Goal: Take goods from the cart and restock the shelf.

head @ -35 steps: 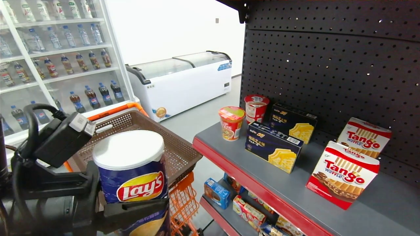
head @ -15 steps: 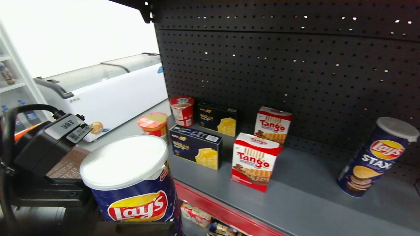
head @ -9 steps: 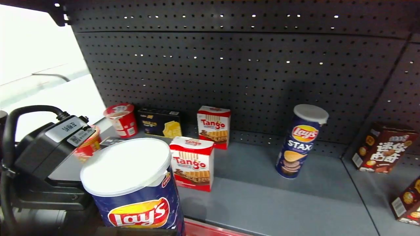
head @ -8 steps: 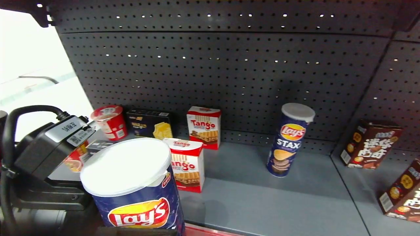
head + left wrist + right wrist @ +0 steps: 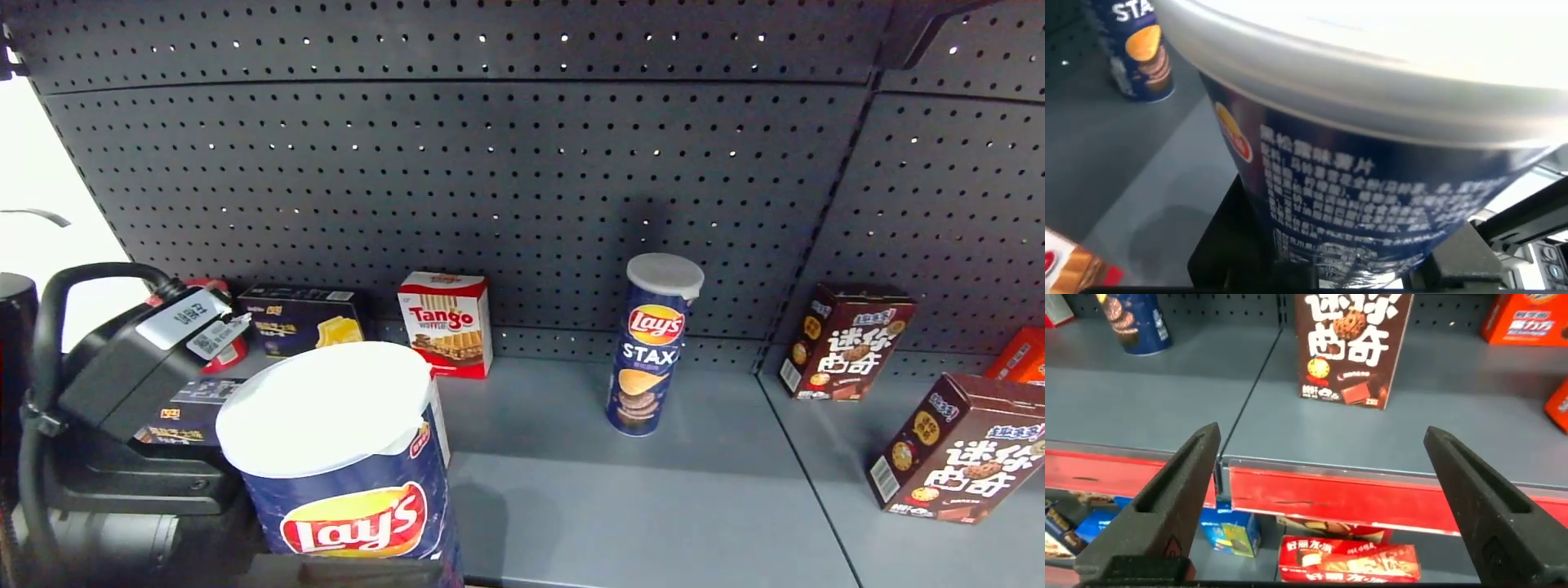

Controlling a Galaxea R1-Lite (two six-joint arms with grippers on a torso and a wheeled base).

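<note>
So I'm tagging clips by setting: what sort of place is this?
Probably a small shop, or a mock one: a pegboard-backed shelf holding a chip can and biscuit boxes, a red front rail with more packets below, and a second chip can held ready.

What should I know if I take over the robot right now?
Left gripper: shut on a blue cardboard chip can with a white plastic lid, upright before the grey metal shelf.
Right gripper: open, empty, facing the shelf's front edge.
Done: a matching blue chip can stands upright on the shelf.
Left: set the held can down, probably on the bare patch beside its twin.
</note>
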